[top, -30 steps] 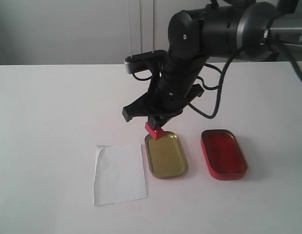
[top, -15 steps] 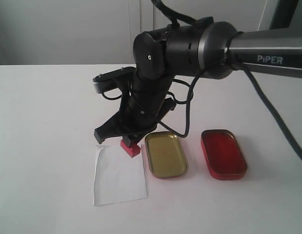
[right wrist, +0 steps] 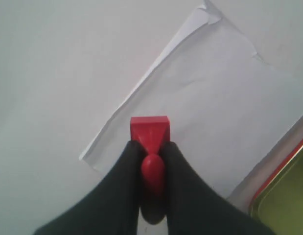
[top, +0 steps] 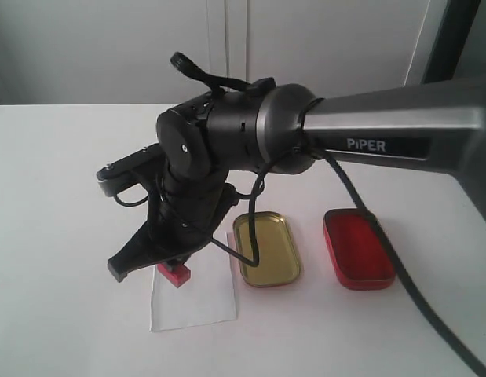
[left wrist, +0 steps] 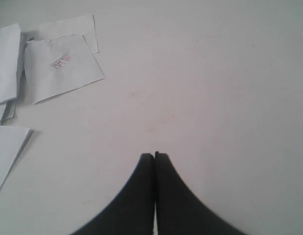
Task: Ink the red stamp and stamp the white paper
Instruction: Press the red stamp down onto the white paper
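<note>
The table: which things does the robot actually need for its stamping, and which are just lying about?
In the job: red stamp, gripped by the right gripper; white paper under it; gold tin and red tin, probably ink pad and lid.
Lying about: loose paper slips near the left gripper, shut and holding nothing.

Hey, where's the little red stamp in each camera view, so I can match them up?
Exterior: red stamp left of centre, over the white paper's upper left.
Left wrist: not in it.
Right wrist: red stamp at centre, handle pinched by the right gripper.
Shared landmark: the white paper.
</note>
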### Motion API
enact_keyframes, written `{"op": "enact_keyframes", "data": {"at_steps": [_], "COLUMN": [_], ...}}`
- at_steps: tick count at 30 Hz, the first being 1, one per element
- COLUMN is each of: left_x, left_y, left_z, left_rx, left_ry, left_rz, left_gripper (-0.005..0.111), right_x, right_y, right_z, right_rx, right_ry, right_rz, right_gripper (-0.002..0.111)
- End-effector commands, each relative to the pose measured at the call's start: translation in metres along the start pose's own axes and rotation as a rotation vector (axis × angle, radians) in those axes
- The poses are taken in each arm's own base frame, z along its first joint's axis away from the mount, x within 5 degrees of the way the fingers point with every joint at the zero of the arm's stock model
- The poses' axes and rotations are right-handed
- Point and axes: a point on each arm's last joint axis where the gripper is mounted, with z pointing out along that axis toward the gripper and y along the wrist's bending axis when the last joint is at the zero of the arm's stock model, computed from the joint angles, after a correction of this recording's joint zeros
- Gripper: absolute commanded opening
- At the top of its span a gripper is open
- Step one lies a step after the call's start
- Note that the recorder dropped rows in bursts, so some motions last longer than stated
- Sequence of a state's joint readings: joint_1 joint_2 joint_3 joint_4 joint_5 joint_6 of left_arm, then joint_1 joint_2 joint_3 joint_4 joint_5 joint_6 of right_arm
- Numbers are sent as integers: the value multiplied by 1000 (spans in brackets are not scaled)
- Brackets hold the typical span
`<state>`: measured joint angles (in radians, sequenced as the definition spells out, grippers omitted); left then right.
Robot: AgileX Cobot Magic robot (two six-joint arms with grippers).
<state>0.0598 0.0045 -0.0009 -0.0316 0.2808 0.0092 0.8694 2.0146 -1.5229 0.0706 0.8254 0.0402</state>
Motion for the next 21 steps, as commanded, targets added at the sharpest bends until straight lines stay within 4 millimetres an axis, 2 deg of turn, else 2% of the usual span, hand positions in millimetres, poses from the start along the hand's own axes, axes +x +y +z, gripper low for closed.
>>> {"op": "enact_keyframes", "data": {"at_steps": [1, 11, 21], "left_x": [0, 0, 0], "left_y": [0, 0, 0], "left_z": [0, 0, 0], "left_rx": [4, 4, 4], "left_ry": [-8, -8, -8], "left_rz": [-12, -12, -12], "left_gripper": [0, 0, 0], "right_x": [-2, 2, -1], "right_y": [1, -8, -8], "right_z": [0, 31, 33], "right_rx": [20, 93, 96], "right_ry": [-18, 30, -3], "right_rz": [-10, -18, -7], "right_gripper": [0, 0, 0]}}
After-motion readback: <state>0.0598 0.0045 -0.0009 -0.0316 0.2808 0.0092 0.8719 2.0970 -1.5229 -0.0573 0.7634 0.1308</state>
